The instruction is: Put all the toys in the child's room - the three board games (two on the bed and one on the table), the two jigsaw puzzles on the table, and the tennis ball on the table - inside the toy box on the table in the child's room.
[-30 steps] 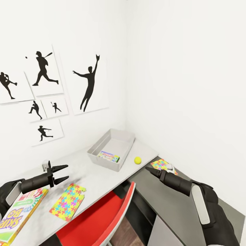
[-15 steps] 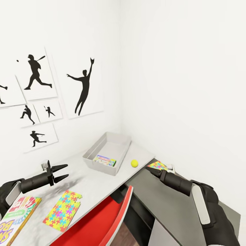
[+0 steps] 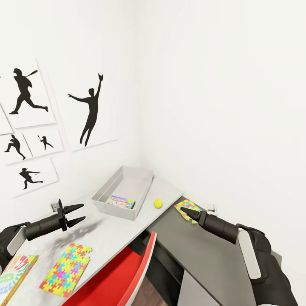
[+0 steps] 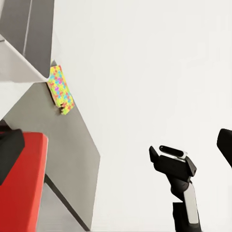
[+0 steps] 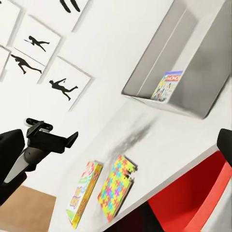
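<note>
The left gripper (image 3: pixel 78 213) hovers spread over the table (image 3: pixel 106 229), the right gripper (image 3: pixel 190 213), its state unreadable, hovers well short of a jigsaw puzzle (image 3: pixel 187 208) on the right, beyond the tennis ball (image 3: pixel 158 203) and toy box (image 3: pixel 123 193).

Head view looks down at the corner table (image 3: pixel 114 229); both wrist views face across it.

Grey toy box (image 3: pixel 102 193) holding one board game (image 3: pixel 121 202); tennis ball (image 3: pixel 158 203) beside.
</note>
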Controlling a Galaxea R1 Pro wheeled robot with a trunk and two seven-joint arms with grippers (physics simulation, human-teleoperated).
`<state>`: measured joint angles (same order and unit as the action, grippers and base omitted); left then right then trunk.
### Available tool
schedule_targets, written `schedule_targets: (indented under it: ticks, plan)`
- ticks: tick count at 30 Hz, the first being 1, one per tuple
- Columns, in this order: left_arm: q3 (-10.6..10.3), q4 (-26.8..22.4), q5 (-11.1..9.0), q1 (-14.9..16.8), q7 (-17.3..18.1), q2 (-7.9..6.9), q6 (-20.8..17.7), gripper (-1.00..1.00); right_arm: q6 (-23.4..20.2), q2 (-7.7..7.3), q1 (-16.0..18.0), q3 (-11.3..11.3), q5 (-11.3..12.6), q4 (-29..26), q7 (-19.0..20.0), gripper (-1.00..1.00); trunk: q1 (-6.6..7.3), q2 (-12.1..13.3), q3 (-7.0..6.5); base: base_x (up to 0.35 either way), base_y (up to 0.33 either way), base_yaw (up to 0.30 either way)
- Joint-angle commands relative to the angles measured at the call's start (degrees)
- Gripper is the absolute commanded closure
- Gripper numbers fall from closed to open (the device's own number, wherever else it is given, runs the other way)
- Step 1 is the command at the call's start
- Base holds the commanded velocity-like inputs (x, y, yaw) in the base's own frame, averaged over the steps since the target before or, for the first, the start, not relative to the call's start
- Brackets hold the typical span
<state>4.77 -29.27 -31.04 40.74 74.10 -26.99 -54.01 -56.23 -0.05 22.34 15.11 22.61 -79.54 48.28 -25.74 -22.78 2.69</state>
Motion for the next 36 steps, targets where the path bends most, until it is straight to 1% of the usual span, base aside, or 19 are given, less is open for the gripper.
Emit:
schedule_targets:
  ticks: [1,5,13,30,32,35,36]
  plan:
    - [0.0,0.0,-0.2,0.0,0.1,-0.01,-0.5,-1.0,-0.2,0.02,0.1,0.1,-0.2,0.0,0.3,-1.0,-0.04,-0.1,0.13,0.0,0.0,-0.085]
    - [0.0,0.0,-0.2,0.1,0.1,-0.01,-0.7,-1.0,-0.1,0.04,0.1,0.1,-0.2,0.1,0.2,-1.0,-0.04,-0.1,0.13,0.0,0.0,-0.04]
    - [0.0,0.0,-0.2,0.1,0.1,0.01,-0.7,-1.0,1.7,0.05,0.1,0.1,-0.2,0.2,0.2,-1.0,-0.04,-0.1,0.13,-0.026,0.0,-0.006]
    - [0.0,0.0,-0.1,0.1,0.0,0.01,-0.7,-1.0,2.1,0.19,0.1,0.0,-0.2,0.5,0.1,-1.0,-0.04,-0.1,0.13,-0.017,0.0,0.0]
    - [0.0,0.0,-0.1,0.1,0.0,0.01,-0.4,-1.0,2.2,0.38,0.1,-0.3,-0.3,0.3,0.0,-1.0,-0.04,-0.1,0.13,0.0,0.0,0.0]
    - [0.1,-0.1,-0.1,0.1,-0.1,0.06,0.2,-1.0,2.2,0.5,0.1,-1.5,-0.4,0.1,-0.4,-1.0,-0.04,-0.1,0.13,0.0,0.0,0.0]
    - [0.1,-0.1,-0.1,0.1,-0.1,0.09,0.9,-1.0,2.2,0.52,0.1,-2.2,-0.4,0.0,-1.0,-1.0,-0.04,-0.1,0.13,0.0,0.0,0.0]
